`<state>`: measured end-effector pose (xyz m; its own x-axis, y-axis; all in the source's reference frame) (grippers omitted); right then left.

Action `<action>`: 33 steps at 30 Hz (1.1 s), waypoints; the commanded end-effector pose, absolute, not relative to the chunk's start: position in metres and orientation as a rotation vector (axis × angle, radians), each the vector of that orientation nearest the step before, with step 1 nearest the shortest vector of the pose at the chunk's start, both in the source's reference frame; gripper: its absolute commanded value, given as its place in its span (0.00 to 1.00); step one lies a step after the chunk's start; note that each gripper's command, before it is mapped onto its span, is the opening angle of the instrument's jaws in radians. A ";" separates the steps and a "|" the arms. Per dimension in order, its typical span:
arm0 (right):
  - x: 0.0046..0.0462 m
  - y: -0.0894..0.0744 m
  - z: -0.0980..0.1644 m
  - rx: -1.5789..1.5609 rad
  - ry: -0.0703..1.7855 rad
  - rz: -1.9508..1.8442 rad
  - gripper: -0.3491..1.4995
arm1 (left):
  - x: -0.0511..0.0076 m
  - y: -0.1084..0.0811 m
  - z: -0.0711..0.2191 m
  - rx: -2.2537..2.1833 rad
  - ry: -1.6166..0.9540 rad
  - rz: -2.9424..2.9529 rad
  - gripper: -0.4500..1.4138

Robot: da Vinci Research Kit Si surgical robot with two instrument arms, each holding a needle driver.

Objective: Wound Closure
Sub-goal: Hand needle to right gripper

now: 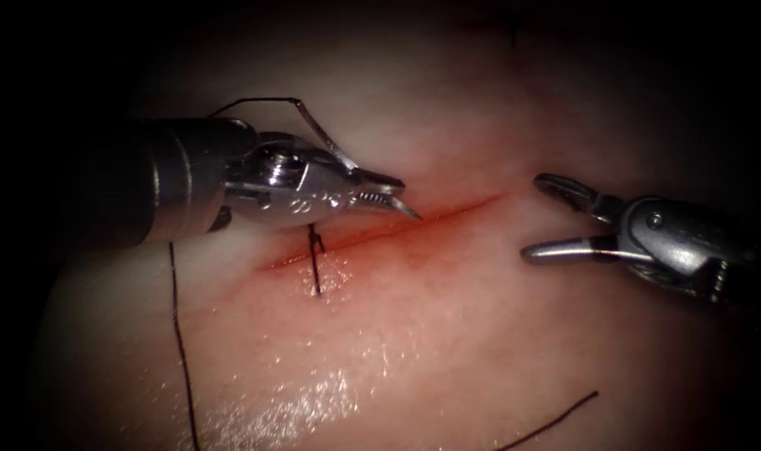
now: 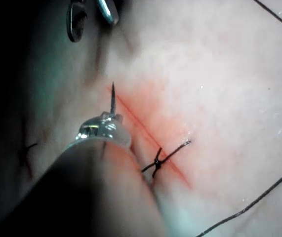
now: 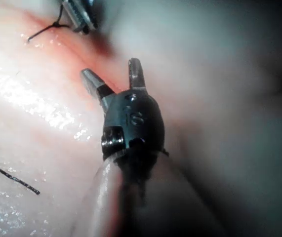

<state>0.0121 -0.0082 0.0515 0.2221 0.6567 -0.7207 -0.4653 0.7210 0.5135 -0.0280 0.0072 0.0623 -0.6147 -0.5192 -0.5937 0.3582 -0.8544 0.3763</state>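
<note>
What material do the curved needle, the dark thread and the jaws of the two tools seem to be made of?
The thin curved needle, held near its tip in the left tool, looks like polished steel: it glints. The dark thread looks like matte fibre or monofilament; I cannot tell which. The open, empty right tool shows shiny grey metal jaws with toothed inner faces. The needle tip is outside the pale glossy tissue.

left tool [image 1: 378, 194] in from the left, shaft about level, jaws clamped on the needle [image 1: 330, 146] near its pointed end, tip poking just past them | right tool [image 1: 555, 219] in from the right, jaws spread wide, holding nothing, tips aimed at the left one
</note>
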 end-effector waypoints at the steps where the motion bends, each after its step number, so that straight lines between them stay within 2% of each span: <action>1: 0.0138 -0.007 0.051 0.217 1.093 0.778 0.76 | -0.0287 0.007 0.062 0.980 -0.326 -2.415 0.00; 8: 0.0167 -0.005 0.051 0.339 1.083 0.730 0.72 | -0.0291 0.006 0.061 0.953 -0.395 -2.350 0.00; 11: 0.0198 -0.004 0.051 0.467 1.068 0.669 0.64 | -0.0293 0.005 0.060 0.925 -0.466 -2.288 0.00; 20: 0.0233 -0.003 0.049 0.615 1.101 0.601 0.63 | -0.0296 0.004 0.059 0.786 -0.571 -2.170 0.00; 21: 0.0234 -0.003 0.049 0.641 1.102 0.601 0.59 | -0.0296 0.004 0.059 0.781 -0.578 -2.160 0.00; 22: 0.0235 -0.003 0.048 0.676 1.099 0.590 0.30 | -0.0296 0.004 0.059 0.772 -0.585 -2.152 0.00; 23: 0.0236 -0.003 0.048 0.689 1.096 0.575 0.14 | -0.0296 0.004 0.059 0.766 -0.592 -2.142 0.00; 31: 0.0257 -0.003 0.048 0.742 1.147 0.529 0.18 | -0.0305 0.003 0.059 0.694 -0.645 -2.067 0.00; 33: 0.0263 -0.003 0.048 0.747 1.152 0.524 0.26 | -0.0307 0.003 0.059 0.680 -0.664 -2.052 0.00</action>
